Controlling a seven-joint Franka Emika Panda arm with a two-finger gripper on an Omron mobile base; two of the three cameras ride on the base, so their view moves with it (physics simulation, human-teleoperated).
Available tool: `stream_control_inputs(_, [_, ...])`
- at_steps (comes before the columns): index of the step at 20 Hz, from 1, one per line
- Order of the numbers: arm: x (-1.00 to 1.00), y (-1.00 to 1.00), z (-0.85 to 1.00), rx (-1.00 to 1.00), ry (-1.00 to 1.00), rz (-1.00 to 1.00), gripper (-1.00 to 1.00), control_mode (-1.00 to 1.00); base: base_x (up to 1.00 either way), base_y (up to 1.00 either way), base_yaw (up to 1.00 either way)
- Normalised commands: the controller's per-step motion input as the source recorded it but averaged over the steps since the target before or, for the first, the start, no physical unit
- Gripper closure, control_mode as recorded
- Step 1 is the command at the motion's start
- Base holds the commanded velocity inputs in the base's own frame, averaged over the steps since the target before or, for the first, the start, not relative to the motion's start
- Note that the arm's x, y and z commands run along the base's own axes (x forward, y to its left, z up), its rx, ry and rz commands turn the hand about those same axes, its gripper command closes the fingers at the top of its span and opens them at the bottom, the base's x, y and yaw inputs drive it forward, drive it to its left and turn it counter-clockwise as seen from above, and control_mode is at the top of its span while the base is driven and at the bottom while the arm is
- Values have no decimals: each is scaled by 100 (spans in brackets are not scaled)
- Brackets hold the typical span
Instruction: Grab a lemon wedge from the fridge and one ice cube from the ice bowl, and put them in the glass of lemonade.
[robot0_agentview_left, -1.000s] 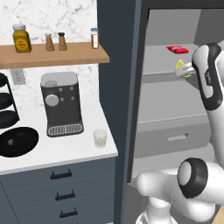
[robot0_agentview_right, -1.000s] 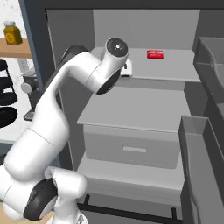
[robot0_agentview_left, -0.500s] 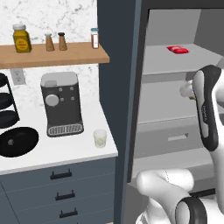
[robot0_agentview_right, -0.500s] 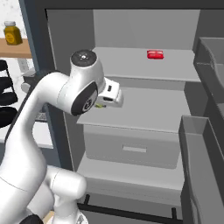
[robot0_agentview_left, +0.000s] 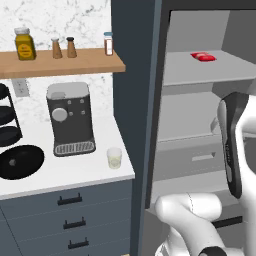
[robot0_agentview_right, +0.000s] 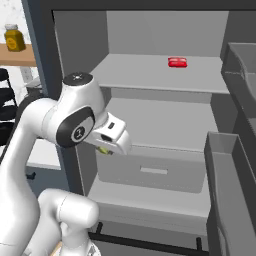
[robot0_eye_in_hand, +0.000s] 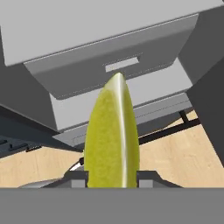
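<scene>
Lemon wedge (robot0_eye_in_hand: 113, 135) clamped upright between the gripper (robot0_eye_in_hand: 112, 176) fingers, tip pointing away from them (a sliver of yellow-green also visible under the hand from the right base camera). Beyond the fingertips, the open fridge (robot0_agentview_right: 150, 75) and its grey drawer (robot0_eye_in_hand: 109, 65); below, pale wood floor (robot0_eye_in_hand: 175, 157).

Flat, even rendered lighting is seen throughout; no glare. Soft shadows are cast under the fridge (robot0_agentview_right: 65, 30) shelves. Edges are slightly blurred, low-res.
</scene>
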Motion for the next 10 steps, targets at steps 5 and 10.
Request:
stream_control_inputs(5, [-20, 4, -23, 0, 11, -3, 100, -100, 0, 0, 0])
stream_control_inputs(10, [-17, 16, -3, 0, 3, 0, 100, 100, -40, 57, -1])
